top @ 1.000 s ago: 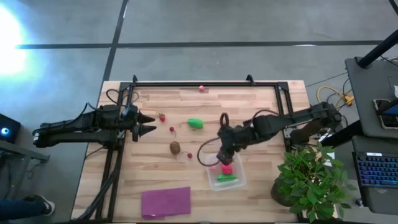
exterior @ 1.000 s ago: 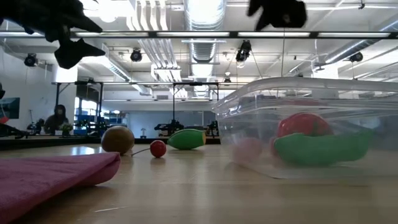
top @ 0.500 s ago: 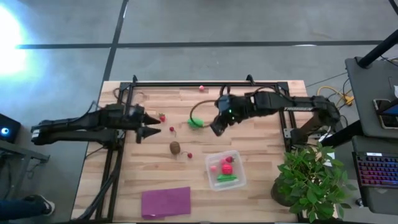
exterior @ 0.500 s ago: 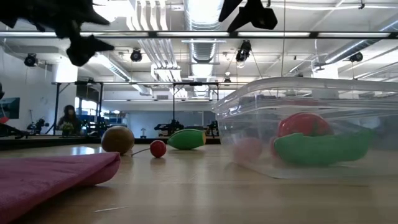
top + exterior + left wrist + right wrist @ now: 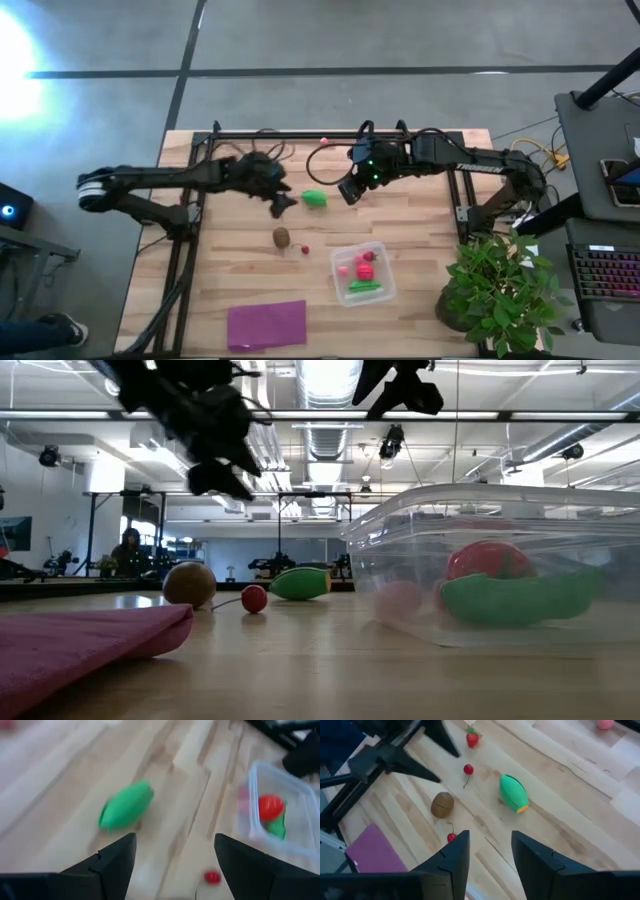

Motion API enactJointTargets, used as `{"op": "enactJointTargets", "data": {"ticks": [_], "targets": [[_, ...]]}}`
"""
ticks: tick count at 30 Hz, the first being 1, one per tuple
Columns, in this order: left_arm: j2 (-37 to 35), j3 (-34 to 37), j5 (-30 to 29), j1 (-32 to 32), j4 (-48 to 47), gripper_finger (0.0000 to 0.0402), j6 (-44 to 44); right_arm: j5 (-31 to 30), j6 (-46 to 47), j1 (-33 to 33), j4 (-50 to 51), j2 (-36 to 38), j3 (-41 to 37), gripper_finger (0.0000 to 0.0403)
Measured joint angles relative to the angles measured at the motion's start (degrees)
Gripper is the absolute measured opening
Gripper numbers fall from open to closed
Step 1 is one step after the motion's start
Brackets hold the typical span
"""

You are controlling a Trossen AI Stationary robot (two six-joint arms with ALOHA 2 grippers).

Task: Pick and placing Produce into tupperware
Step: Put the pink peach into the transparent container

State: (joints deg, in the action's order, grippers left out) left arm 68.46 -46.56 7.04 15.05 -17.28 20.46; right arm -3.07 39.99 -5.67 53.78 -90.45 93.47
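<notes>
A green oblong piece point(image 5: 314, 199) lies on the wooden table between my two grippers. My left gripper point(image 5: 283, 203) hovers open just left of it; the left wrist view shows the piece point(image 5: 126, 805) ahead of the gripper point(image 5: 175, 840). My right gripper point(image 5: 350, 190) hangs open above and just right of the piece point(image 5: 514, 793). The clear tupperware point(image 5: 380, 290) stands nearer the table's front, holding a red ball point(image 5: 367, 270), a pink piece and a second green piece point(image 5: 364, 287). A brown kiwi point(image 5: 282, 237) and a small red berry point(image 5: 305, 249) rest on the table.
A purple sheet point(image 5: 267, 324) lies at the near edge and a potted plant point(image 5: 500, 290) stands at the near right corner. A pink berry point(image 5: 324, 142) sits by the far rail. A strawberry point(image 5: 472, 739) and a cherry point(image 5: 468, 769) lie under the left arm.
My right gripper has risen from above the tupperware and swung toward the far edge, ending beside the loose green piece. My left gripper has travelled toward the table's right, closing in on the same piece and covering the strawberry and cherry in the high view.
</notes>
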Motion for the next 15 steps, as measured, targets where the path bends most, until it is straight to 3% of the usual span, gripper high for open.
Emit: {"op": "enactJointTargets", "data": {"ticks": [8, 11, 15], "targets": [[11.42, -13.35, 2.22, 5.79, 0.28, 0.0255, -1.57, 0.46, -10.80, -0.02, 1.49, 2.27, 6.62, 0.0126], [14.31, -16.60, 5.85, 7.63, 0.34, 0.0255, -1.29, 0.02, -17.77, 0.02, 8.19, 5.24, 12.00, 0.0122], [17.46, -19.50, 6.26, 8.69, 0.44, 0.0255, -1.30, -5.38, -20.38, 0.02, 20.85, 10.39, 16.56, 0.0117]]}}
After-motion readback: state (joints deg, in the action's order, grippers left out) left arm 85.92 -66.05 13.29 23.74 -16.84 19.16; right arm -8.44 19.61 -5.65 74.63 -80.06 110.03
